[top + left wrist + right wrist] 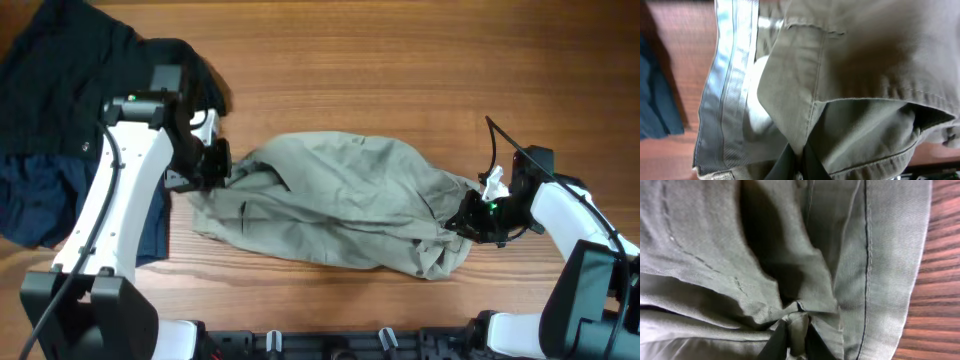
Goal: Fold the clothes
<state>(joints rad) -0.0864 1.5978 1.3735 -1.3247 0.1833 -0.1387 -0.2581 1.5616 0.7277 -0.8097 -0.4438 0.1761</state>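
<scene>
On wooden table [400, 60], clothes [340, 210] crumpled, long axis left-right

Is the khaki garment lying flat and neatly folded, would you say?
No, the garment lies crumpled in a wrinkled heap on the table.

khaki garment [865, 75] pinched in left end effector [799, 156], navy cloth [655, 100] at left

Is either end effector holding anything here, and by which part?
Both grip the khaki garment. The left end effector pinches a fold at its left end; the right end effector pinches bunched fabric at its right end, near the stitched hem.
</scene>
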